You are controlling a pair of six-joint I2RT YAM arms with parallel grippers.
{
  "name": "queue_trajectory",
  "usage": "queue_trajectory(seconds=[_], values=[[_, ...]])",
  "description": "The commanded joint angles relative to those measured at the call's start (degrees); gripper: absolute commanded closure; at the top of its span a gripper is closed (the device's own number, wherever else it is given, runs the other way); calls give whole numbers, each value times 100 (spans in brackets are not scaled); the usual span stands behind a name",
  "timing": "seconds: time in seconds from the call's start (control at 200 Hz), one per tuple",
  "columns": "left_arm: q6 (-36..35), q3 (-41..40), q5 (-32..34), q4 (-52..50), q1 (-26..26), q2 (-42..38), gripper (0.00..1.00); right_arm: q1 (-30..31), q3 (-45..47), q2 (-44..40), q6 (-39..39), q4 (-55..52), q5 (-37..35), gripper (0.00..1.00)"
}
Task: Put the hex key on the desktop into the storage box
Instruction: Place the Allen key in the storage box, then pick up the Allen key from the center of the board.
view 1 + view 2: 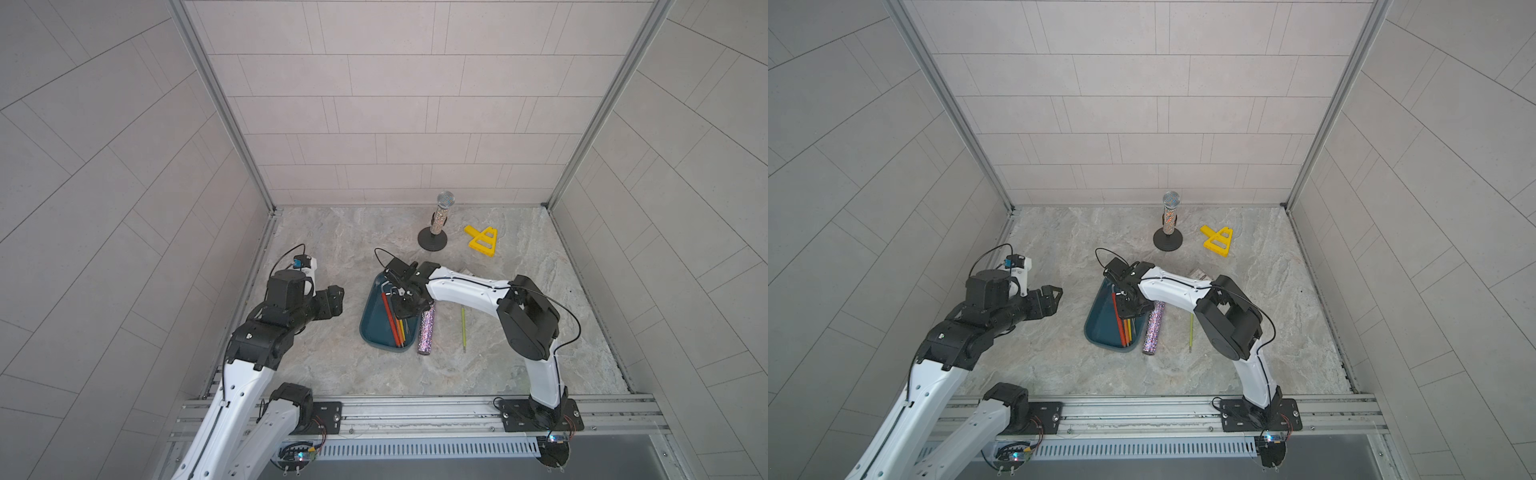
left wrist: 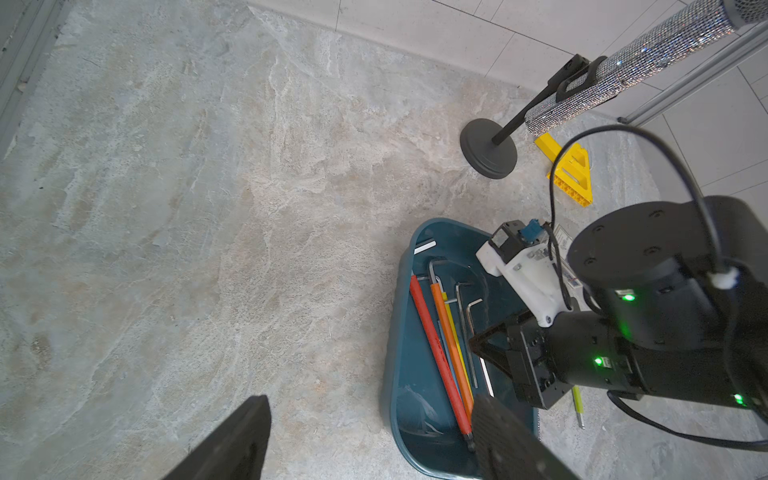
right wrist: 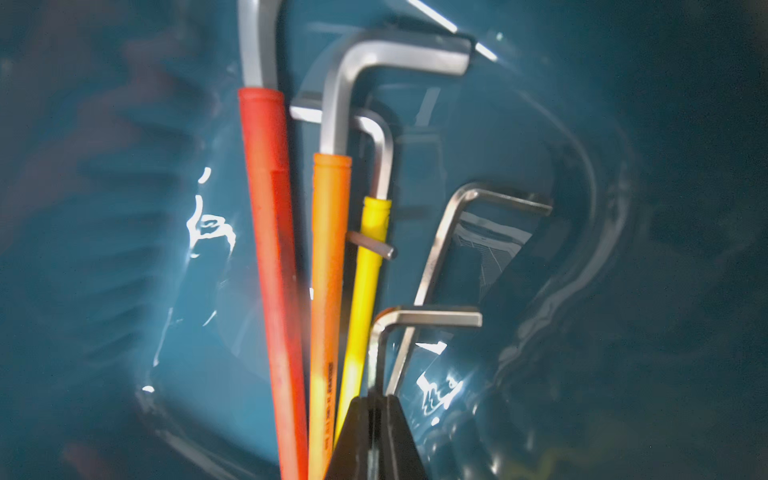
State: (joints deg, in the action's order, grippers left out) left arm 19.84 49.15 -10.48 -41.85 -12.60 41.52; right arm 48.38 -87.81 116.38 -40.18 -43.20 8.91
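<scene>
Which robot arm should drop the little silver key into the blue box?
The right. Its gripper is already over the storage box, shut on a plain hex key; it probably just needs to open. The left gripper sits off to the side, holding nothing.

right gripper (image 3: 376,419): we see only its black tips, cut off by the right wrist view's edge.
storage box (image 1: 372,324): the right arm hides its far-right part in both top views.
red hex key (image 3: 266,249): its lower end runs out of frame.
card (image 1: 1200,274): mostly hidden behind the arm; its print is too small for us to read.
</scene>
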Motion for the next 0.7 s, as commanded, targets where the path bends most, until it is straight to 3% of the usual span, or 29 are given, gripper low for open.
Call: queue_trajectory(seconds=[0.0, 0.145, 0.345, 0.515, 0.695], values=[[-63, -71, 3, 63, 34, -52, 16, 22, -172, 145, 81, -280, -152, 100], [-65, -65, 7, 71, 46, -53, 17, 25, -276, 267, 87, -353, -127, 91], [-65, -68, -6, 71, 51, -58, 16, 23, -255, 165, 107, -373, -220, 70], [-61, -64, -6, 80, 65, -58, 16, 42, -187, -285, 151, -340, -430, 65], [-65, -66, -25, 81, 70, -57, 17, 60, 493, -1526, 151, 112, -1198, 63]])
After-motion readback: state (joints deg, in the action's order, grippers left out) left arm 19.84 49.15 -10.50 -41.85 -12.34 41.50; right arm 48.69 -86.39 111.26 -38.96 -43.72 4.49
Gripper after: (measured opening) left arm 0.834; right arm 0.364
